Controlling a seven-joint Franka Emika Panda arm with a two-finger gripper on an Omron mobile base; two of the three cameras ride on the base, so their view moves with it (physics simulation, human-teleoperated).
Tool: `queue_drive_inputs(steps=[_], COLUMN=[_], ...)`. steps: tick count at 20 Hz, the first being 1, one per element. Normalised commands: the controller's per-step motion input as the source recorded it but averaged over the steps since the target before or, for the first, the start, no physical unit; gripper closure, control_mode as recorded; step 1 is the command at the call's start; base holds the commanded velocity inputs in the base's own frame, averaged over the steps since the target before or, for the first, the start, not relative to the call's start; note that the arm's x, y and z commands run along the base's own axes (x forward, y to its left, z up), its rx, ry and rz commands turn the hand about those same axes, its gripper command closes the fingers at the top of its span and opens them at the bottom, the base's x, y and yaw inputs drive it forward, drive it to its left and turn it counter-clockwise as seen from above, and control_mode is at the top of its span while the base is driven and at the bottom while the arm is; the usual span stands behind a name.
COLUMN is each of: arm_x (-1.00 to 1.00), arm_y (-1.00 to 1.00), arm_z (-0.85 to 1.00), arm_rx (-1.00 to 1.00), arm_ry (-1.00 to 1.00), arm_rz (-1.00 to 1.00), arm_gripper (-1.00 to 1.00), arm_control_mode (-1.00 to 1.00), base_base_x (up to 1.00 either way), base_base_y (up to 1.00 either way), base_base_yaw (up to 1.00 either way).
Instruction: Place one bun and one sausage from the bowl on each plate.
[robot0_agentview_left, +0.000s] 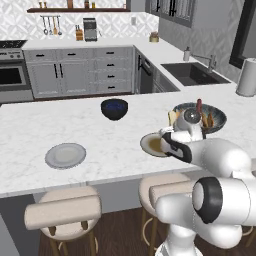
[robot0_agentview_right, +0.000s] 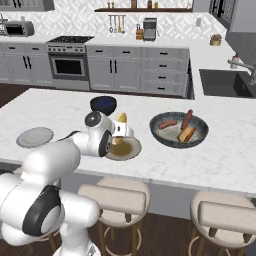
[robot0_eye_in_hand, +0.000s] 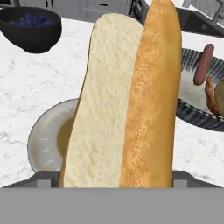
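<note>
The gripper is holding the bun between wide-spread jaws above the tan-centred plate, and is best lowering it before letting go.

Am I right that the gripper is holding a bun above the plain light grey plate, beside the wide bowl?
Not quite: the bun is above the tan-centred plate, as the hand view shows. The light grey plate lies far from the bowl.
</note>
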Motion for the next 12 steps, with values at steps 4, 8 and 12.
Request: queue_drive_inputs(steps=[4,8,12], arm_x=[0.00,0.00,0.00], arm_y=[0.96,1.00,1.00], arm_z=[0.00,0.20,0.37], arm_rx=[0.05,0.08,0.10], arm_ry=[0.00,0.06,0.15], arm_rz=[0.04,0.01,0.07], arm_gripper=[1.00,1.00,1.00], arm_control_mode=[-1.00,-1.00,-1.00], base_base_x=[0.00,0.00,0.00], base_base_y=[0.00,0.00,0.00], base_base_yaw=[0.00,0.00,0.00])
